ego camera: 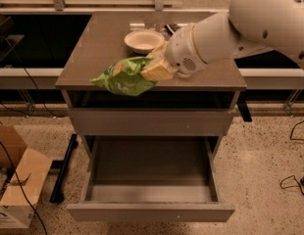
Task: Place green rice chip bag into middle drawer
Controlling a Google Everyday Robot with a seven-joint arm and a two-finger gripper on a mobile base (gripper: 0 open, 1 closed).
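A grey-brown table [98,38] stands at centre on a speckled floor [260,155]. An open cardboard box [17,180] sits at 8 o'clock; black cables [291,182] trail at 4 o'clock. A pale ledge [24,77] runs behind from 9 to 3 o'clock. The gripper [159,70] hangs over the table's front edge.

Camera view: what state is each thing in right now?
Bag: held above cabinet's front edge.
Gripper: over cabinet top, jaws shut on bag.
Drawer: pulled open, empty.
Upper drawer: shut.
Bowl: upright, empty.
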